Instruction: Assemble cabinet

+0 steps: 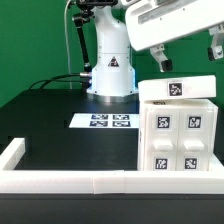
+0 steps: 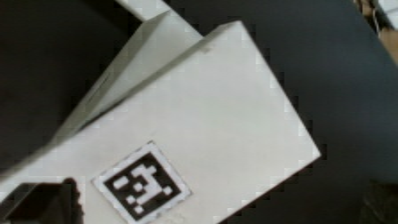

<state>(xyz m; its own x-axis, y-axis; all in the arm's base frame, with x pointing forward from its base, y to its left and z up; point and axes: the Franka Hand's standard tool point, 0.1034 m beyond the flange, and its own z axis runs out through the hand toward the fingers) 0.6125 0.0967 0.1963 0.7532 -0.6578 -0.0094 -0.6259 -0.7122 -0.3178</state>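
The cabinet point(image 1: 178, 130) is a white boxy body at the exterior view's right, by the front rim. Its front carries several black-and-white tags, and one tag sits on its upper panel point(image 1: 177, 90). My gripper point(image 1: 188, 58) hangs just above the cabinet's top with its two dark fingers spread wide and nothing between them. In the wrist view a white cabinet panel point(image 2: 196, 120) with one tag point(image 2: 146, 183) fills the picture, seen close and tilted. Only one dark finger point(image 2: 32, 203) shows at the picture's edge.
The marker board point(image 1: 105, 122) lies flat on the black table in front of the robot's white base point(image 1: 110, 75). A low white rim point(image 1: 60, 180) edges the table's front and left. Cables run behind the base.
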